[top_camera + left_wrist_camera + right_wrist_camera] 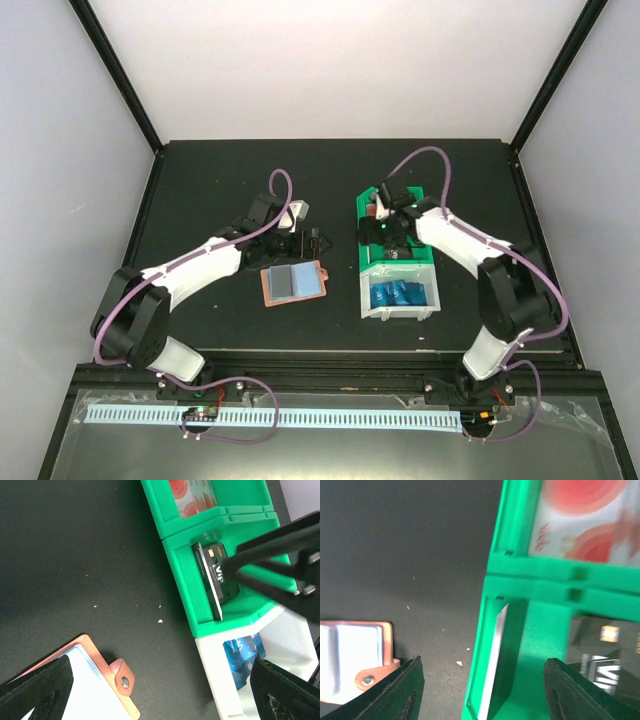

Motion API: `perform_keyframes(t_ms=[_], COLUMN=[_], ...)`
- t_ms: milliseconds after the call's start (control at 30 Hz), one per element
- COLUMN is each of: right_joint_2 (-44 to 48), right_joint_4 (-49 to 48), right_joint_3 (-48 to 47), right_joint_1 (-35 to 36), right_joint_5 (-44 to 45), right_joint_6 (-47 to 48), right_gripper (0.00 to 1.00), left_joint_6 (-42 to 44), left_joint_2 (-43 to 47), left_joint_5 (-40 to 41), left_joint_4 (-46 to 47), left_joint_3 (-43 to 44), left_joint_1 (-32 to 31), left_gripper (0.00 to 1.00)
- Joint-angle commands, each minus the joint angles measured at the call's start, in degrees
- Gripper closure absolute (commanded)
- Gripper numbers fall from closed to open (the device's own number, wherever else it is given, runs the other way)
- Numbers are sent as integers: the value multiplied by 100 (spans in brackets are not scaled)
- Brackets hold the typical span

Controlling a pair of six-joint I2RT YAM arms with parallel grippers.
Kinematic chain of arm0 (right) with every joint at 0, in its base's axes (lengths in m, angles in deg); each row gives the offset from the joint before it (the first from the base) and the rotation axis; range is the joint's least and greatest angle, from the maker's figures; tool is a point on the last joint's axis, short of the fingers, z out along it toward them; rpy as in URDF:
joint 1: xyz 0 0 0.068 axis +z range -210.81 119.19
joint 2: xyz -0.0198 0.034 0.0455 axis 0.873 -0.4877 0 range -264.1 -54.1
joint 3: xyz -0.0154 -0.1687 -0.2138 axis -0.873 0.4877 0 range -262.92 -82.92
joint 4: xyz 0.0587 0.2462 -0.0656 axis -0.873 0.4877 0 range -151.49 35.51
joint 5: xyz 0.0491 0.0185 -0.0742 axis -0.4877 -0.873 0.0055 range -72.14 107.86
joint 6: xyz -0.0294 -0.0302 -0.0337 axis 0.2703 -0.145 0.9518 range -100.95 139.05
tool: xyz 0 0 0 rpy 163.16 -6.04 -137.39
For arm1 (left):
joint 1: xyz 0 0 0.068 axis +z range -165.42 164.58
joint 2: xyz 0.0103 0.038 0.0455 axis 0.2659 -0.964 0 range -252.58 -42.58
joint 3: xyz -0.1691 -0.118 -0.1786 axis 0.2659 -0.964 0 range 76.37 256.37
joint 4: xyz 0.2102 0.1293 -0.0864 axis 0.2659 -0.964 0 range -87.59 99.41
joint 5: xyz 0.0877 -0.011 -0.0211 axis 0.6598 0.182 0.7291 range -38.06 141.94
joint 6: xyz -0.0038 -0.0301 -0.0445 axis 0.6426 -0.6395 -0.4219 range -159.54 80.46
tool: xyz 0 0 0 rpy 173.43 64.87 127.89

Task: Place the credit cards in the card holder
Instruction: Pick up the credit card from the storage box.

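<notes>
1. Nearest my end of the table [220, 180], the white bin [366, 298] held a loose heap of blue credit cards [398, 294]. None of them was out of it, so I judged that most of the job was left to do.
2. Just left of that bin, apart from it, the card holder [294, 283] lay opened flat on the table with its pockets up and its snap tab pointing toward the bins. The pockets looked pale, and I could not tell whether any card was already seated in them.
3. A little beyond the holder, the left gripper [160, 667] hovered between it and the bins with its jaws spread wide and nothing in them. From the wrist camera, one finger overlapped the holder's corner.
4. Beyond the white bin and butted against it sat the green bin [362, 240]. Its nearer compartment held a dark card [215, 577] tilted up on edge against the left wall, with a card marked VIP lying to its right.
5. Over that compartment hung the right gripper [482, 662], jaws apart and holding nothing, with the compartment's left wall showing between the fingers. I judged that lifting this dark card was the step in hand.
6. Farthest off, the green bin's back compartment held a red-and-white card [585, 520] lying flat, with neither gripper on it.
</notes>
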Motion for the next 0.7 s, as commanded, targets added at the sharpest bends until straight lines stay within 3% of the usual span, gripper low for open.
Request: perform_keyframes(t_ms=[0,133,367,667], right_joint_2=[-470,-793,-885,-695], right_joint_4=[220,308,38,-8], right_joint_3=[-154,-240,-205,-92], right_joint_1=[337,458,517,516], right_joint_5=[403,870,223,107], right_joint_6=[-244,-701,-804,-936], right_gripper=[33,35,44,55], left_joint_6=[-86,-155,-196,-207], left_joint_2=[-21,-22,-17,-5], left_joint_5=[-166,-29,113,168], left_joint_4=[177,125,20,7], left_joint_3=[-13,-133,-232,-361], left_joint_1=[40,34,41,39], left_gripper=[2,1,2,1])
